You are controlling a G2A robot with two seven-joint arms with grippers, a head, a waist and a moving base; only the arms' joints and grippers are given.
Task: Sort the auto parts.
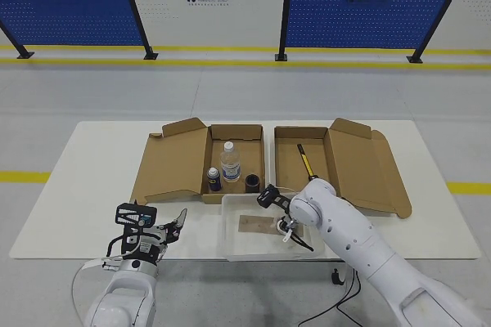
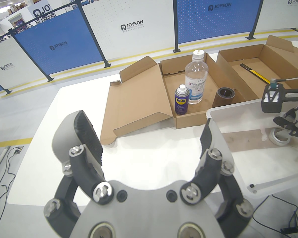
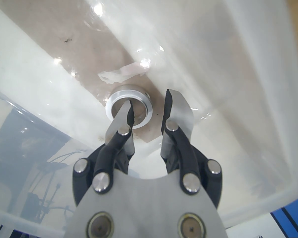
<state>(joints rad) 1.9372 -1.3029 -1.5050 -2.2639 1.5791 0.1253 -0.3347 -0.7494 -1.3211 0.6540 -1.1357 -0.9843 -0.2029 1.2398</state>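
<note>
So the right gripper (image 3: 149, 101) is down inside the translucent white plastic bin (image 1: 254, 248) at the front of the table. Its jaws are spread, one finger poked into the hole of the small silver metal ring (image 3: 111, 104) and the other outside it, so they straddle the ring's wall without pinching it yet. The ring lies flat on a brownish patch on the bin floor, near one wall, with a curled scrap of tape (image 3: 121, 74) just beside it. The left gripper (image 2: 144, 120) hangs over bare table to the left of the bin, wide open, holding nothing. Behind the bin, the left brown cardboard box (image 1: 237, 133) has a blue spray can (image 1: 213, 177), a clear plastic bottle (image 1: 230, 162) and a dark cylinder (image 1: 252, 184) in it, and the right cardboard box (image 1: 321, 176) has a yellow-and-black tool (image 1: 306, 162). My worry is the pinch. The ring looks slick and thin-walled, so if the fingers close off-centre it could squirt out sideways or tip up. That outer finger could also clip the bin wall and shove the whole bin. And if the patch is sticky, the ring could hang up on the lift.
</note>
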